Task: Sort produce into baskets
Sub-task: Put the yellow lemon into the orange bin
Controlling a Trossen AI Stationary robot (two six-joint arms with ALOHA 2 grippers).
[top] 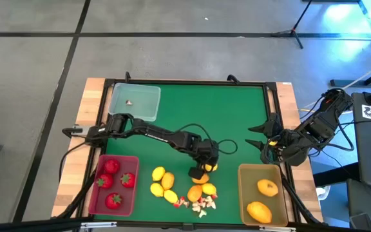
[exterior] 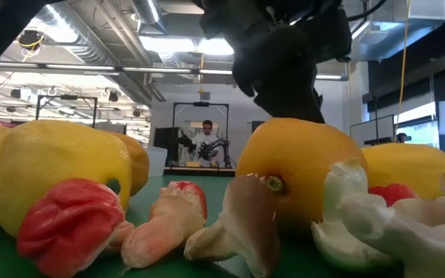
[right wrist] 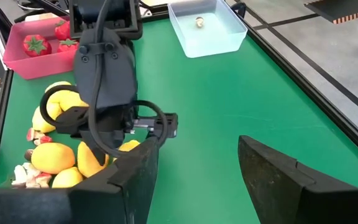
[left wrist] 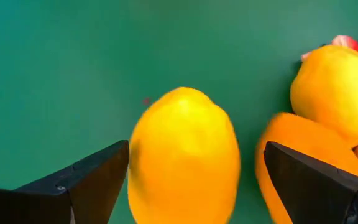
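Item: sorting table (top: pixel 237 109), green mat, three baskets.

Pinkish-red basket (top: pixel 95 200): near-left corner, four strawberries (top: pixel 111 166) inside.

Tan-yellow basket (top: pixel 243 193): near-right corner, two yellow ovals in it.

Clear basket (top: pixel 143 106): far-left, one tiny bit in it.

Loose produce: yellow and orange ovals clustered at the near edge, between the two coloured baskets; white-and-red bits (top: pixel 201 205) just beside them.

Left gripper (top: pixel 203 169): over the cluster, jaws open, straddling one yellow lemon (left wrist: pixel 184 155) but not yet closed on it.

Right gripper (top: pixel 257 135): waiting by the right edge, jaws open, empty.

Risk: an orange oval (left wrist: pixel 294 155) lies just beside the lemon, under one jaw. Closing may pinch both, or nudge the smooth lemon so it rolls away.
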